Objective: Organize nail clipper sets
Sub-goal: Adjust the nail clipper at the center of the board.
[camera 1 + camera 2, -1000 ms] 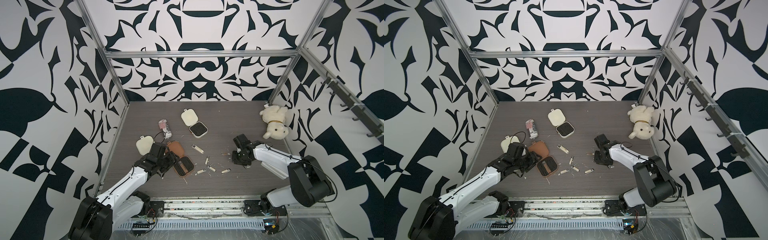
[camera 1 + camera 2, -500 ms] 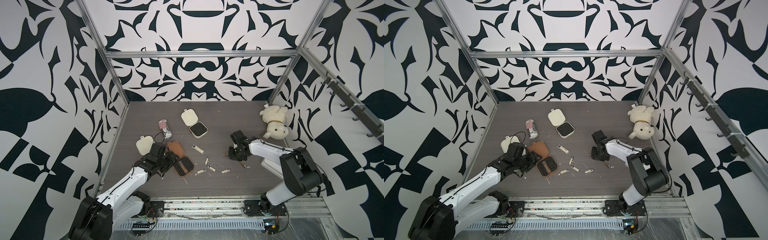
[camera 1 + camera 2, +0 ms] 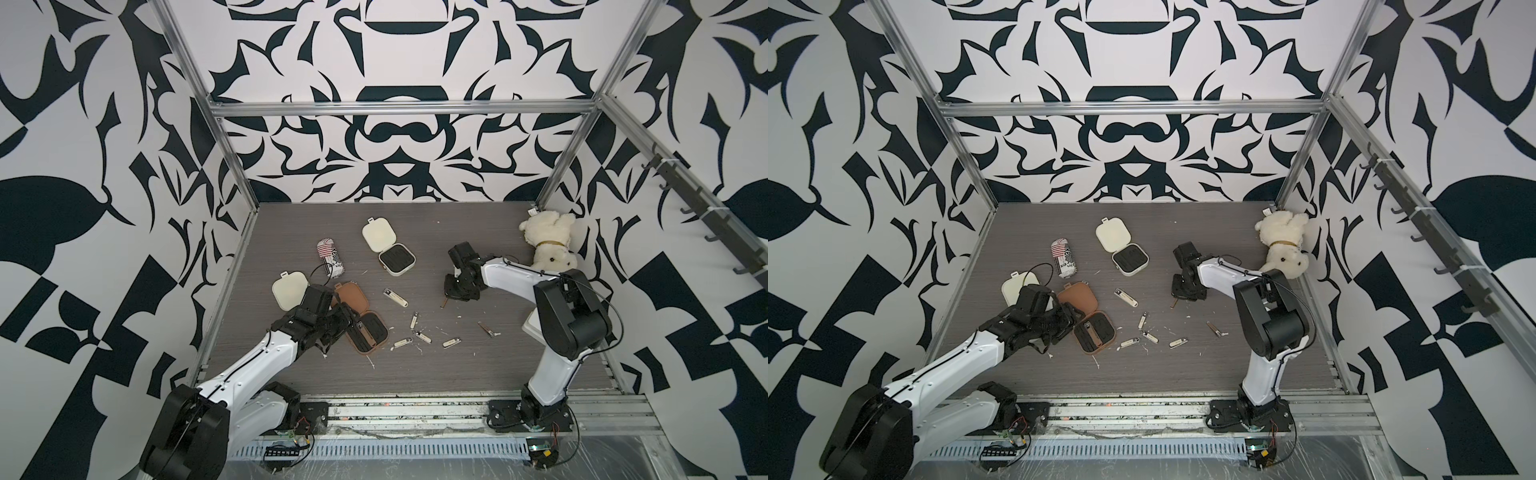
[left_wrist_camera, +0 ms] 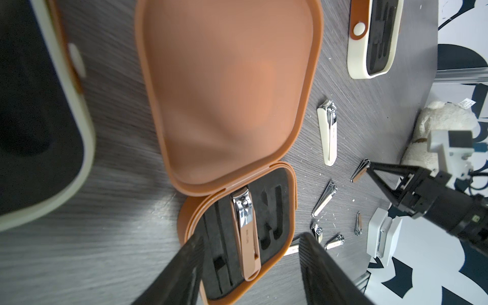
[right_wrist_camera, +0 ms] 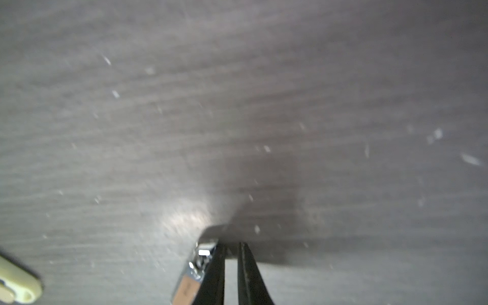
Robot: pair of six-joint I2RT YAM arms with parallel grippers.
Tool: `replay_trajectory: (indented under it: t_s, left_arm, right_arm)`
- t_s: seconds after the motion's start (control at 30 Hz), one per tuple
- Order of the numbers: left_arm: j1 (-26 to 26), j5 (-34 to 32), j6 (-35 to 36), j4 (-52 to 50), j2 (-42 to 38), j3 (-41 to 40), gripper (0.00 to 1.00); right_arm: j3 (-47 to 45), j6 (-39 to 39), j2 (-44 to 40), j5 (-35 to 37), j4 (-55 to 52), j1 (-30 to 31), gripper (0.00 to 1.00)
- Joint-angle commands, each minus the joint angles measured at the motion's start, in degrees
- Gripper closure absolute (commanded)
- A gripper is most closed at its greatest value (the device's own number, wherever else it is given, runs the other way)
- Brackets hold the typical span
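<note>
An open brown case [image 3: 351, 296] lies front left, and its black insert holds a brown clipper [image 4: 247, 232]. My left gripper [image 4: 250, 264] stands open over that base, one finger above its edge and one beside it; it also shows in a top view [image 3: 1073, 318]. An open cream case [image 3: 388, 249] sits further back. Another open cream case [image 3: 289, 289] lies at the left. Several loose clippers [image 3: 395, 297] lie mid-table. My right gripper [image 5: 231, 248] is low over the table, jaws open only a narrow gap with nothing between. A small brown clipper [image 5: 190, 277] lies against the outside of one finger.
A crushed striped can [image 3: 331, 257] lies behind the brown case. A white plush dog [image 3: 546, 243] sits in the back right corner. Another brown clipper [image 3: 485, 329] lies front right. A white block [image 3: 530, 328] stands by the right arm. Patterned walls close three sides.
My right gripper has moved back and to the left, uncovering the front-right brown clipper, and its jaws have narrowed. The left arm has stayed put.
</note>
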Motion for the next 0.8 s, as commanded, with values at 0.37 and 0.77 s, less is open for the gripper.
replay_trajectory:
  t_s: [0.37, 0.77]
  left_arm:
    - [-0.1, -0.8, 0.0, -0.1, -0.7, -1.7, 0.38]
    - [-0.1, -0.7, -0.3, -0.2, -2.0, -2.5, 0.38]
  right_arm:
    - [7.3, -2.6, 1.7, 1.5, -4.4, 0.1, 0.7]
    - [8.0, -2.4, -0.4, 3.2, -7.2, 4.0, 0.6]
